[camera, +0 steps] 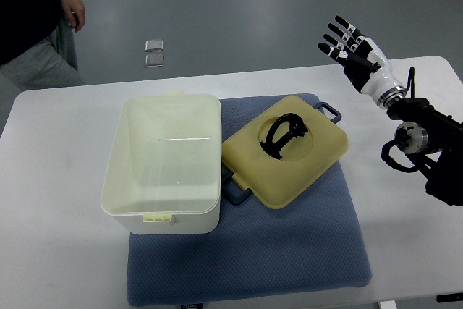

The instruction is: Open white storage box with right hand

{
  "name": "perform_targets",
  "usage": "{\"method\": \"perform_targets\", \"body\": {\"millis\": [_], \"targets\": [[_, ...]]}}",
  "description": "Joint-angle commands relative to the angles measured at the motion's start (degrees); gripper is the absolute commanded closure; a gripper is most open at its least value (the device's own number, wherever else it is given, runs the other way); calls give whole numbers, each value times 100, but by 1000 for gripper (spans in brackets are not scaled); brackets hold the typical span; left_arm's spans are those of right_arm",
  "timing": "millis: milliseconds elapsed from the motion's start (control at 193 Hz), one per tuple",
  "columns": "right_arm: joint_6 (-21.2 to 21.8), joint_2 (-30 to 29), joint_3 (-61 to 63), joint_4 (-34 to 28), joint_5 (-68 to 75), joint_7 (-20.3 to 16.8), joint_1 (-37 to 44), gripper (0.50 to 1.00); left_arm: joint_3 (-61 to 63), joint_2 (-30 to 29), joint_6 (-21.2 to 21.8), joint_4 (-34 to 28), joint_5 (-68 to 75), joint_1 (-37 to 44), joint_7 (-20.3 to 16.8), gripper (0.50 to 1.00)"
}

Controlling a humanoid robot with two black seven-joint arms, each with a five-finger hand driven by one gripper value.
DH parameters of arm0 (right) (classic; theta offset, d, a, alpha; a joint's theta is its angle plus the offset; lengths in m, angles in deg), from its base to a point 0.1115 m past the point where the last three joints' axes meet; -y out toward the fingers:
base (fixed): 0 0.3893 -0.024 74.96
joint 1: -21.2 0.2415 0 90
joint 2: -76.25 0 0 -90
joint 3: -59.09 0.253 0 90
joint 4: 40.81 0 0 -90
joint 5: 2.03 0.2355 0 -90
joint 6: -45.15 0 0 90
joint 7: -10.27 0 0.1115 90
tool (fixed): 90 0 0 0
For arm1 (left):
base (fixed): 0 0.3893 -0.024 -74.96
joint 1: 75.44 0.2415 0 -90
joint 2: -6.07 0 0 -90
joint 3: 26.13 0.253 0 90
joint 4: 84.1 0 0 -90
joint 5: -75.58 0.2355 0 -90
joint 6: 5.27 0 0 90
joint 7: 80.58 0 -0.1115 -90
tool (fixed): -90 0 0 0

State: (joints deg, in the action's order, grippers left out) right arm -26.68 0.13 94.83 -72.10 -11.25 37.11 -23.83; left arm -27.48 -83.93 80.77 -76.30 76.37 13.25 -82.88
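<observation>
Person [36, 12]: stands at the far left corner beyond the table, one hand hanging down.
Table [58, 265]: white, with a blue mat [289, 258] spread over its middle.
Box [163, 164]: white, on the left part of the mat, partly over the bare table; open on top, and nothing can be seen inside it.
Lid [286, 151]: cream, off the box and lying flat on the mat just beside the box's right wall; a black handle [281, 134] sits in its round hollow, blue clasps at two edges.
Writing: none can be read.
Right hand [351, 47]: raised over the table's far right edge, well apart from the lid, fingers spread straight, holding nothing.
</observation>
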Motion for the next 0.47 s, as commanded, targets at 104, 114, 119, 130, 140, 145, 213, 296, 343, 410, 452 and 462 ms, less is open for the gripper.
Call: {"method": "perform_targets", "body": {"millis": [104,114,119,130,140,145,213,296,343,410,452,462], "targets": [[-33,0,3,26,-1,23,-58,576,3,0,0,2,0,8,2,500],[-33,0,-5,26,-1,23,-58,576,3,0,0,2,0,0,2,500],[-33,0,-5,26,-1,23,-58,576,3,0,0,2,0,-1,2,500],[-33,0,-5,35,-1,23,-58,576,3,0,0,2,0,-1,2,500],[-33,0,-5,35,-1,23,-58,576,-5,0,0,-7,0,-1,2,500],[-24,0,-5,44,-1,23,-58,576,-5,0,0,2,0,-1,2,500],[-24,0,-5,88,-1,23,-67,574,3,0,0,2,0,-1,2,500],[-33,0,-5,88,-1,32,-102,576,3,0,0,-7,0,-1,2,500],[-33,0,-5,88,-1,32,-102,574,-5,0,0,2,0,-1,2,500],[-33,0,3,88,-1,49,-102,576,3,0,0,-7,0,-1,2,500],[-33,0,3,88,-1,154,-102,574,-5,0,0,2,0,-1,2,500],[-33,0,3,88,-1,190,-102,576,3,0,0,2,0,-1,2,500]]}}
